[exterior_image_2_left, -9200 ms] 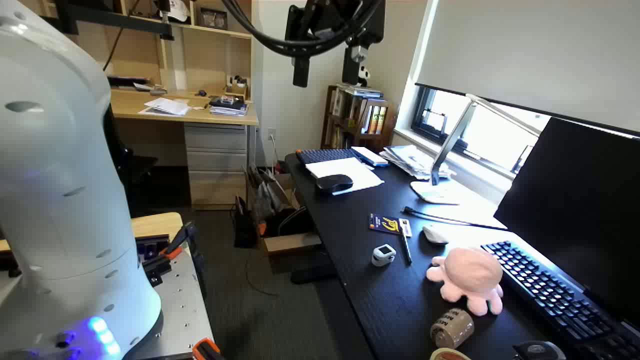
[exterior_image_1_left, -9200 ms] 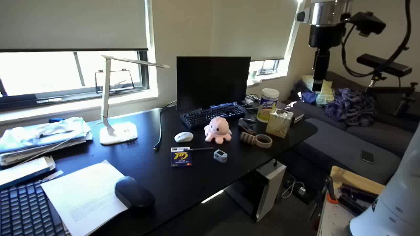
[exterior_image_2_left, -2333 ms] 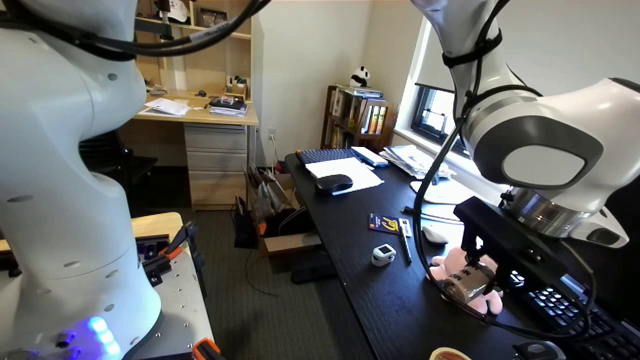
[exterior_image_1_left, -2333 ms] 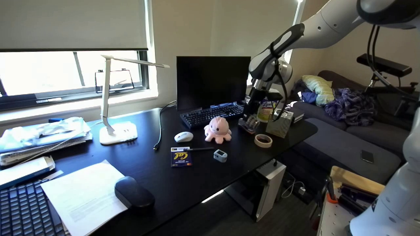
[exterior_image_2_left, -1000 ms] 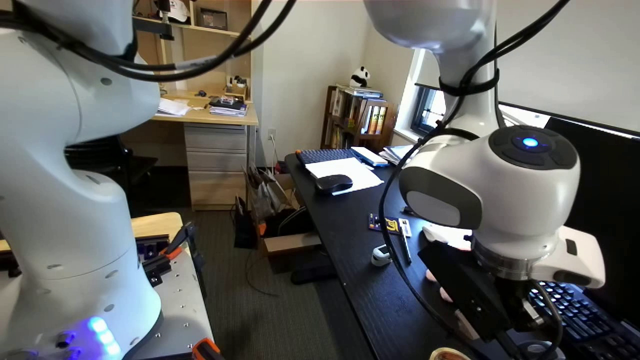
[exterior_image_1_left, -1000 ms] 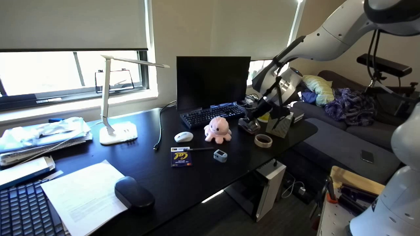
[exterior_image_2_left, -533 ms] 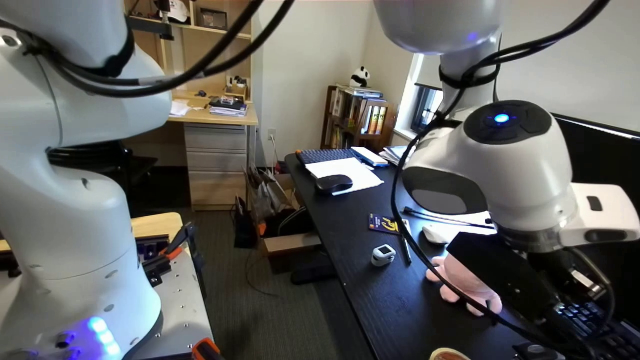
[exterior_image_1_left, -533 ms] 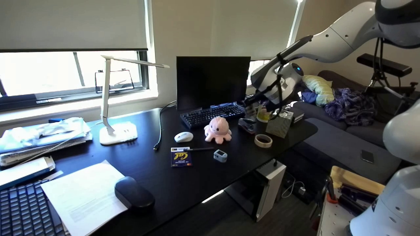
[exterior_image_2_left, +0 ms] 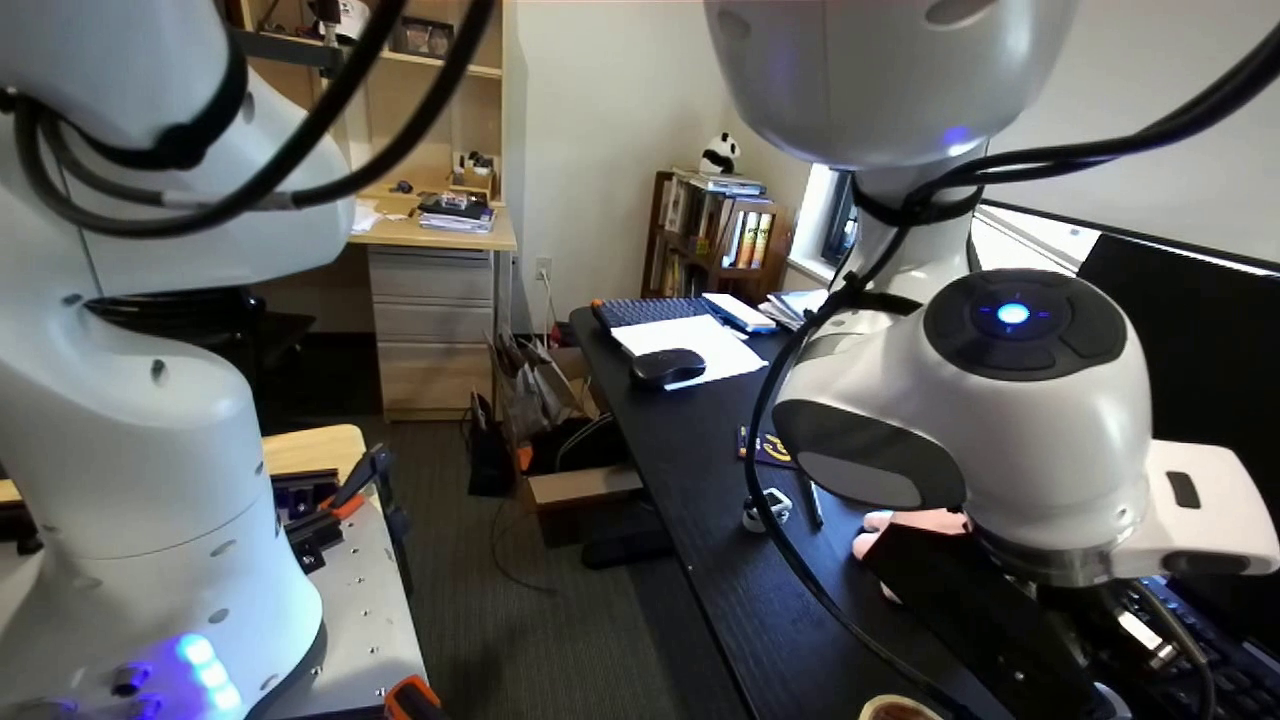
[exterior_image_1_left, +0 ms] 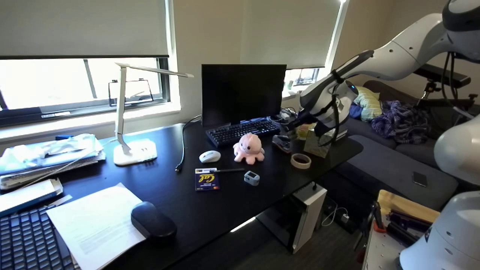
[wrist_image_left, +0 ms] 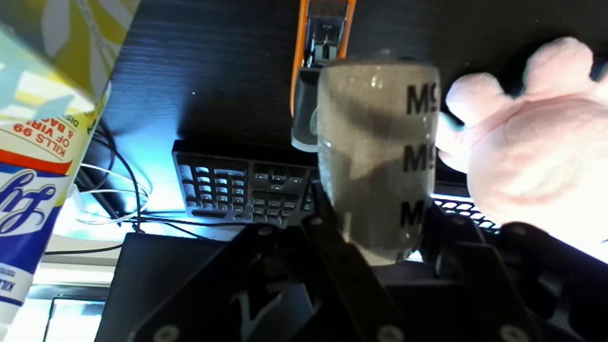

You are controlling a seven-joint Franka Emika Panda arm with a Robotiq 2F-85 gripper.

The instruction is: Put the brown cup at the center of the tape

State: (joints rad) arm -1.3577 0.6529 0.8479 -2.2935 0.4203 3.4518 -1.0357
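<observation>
My gripper (wrist_image_left: 377,216) is shut on the brown cup (wrist_image_left: 375,142), its fingers on either side of one end in the wrist view. Black letters run along the cup's wall. I cannot tell how the cup is tilted. In an exterior view the dark gripper (exterior_image_1_left: 292,125) is above the desk beyond the stapler, and the cup cannot be made out there. The tape (exterior_image_1_left: 300,167), a tan ring, lies flat on the desk, nearer the front edge than the gripper and apart from it. Only part of the tape (exterior_image_2_left: 888,700) shows at the bottom of an exterior view.
A stapler (exterior_image_1_left: 282,143) lies behind the tape. The pink plush toy (exterior_image_1_left: 249,148) sits left of it, with a keyboard (exterior_image_1_left: 243,132) and monitor (exterior_image_1_left: 243,93) behind. A tissue box (exterior_image_1_left: 317,144) and a wipes canister (wrist_image_left: 28,204) stand close by the gripper.
The cup lay on the desk beside the tape in the oldest frames and is now held. Over the last second the gripper has risen off the stapler area, then shifted right.
</observation>
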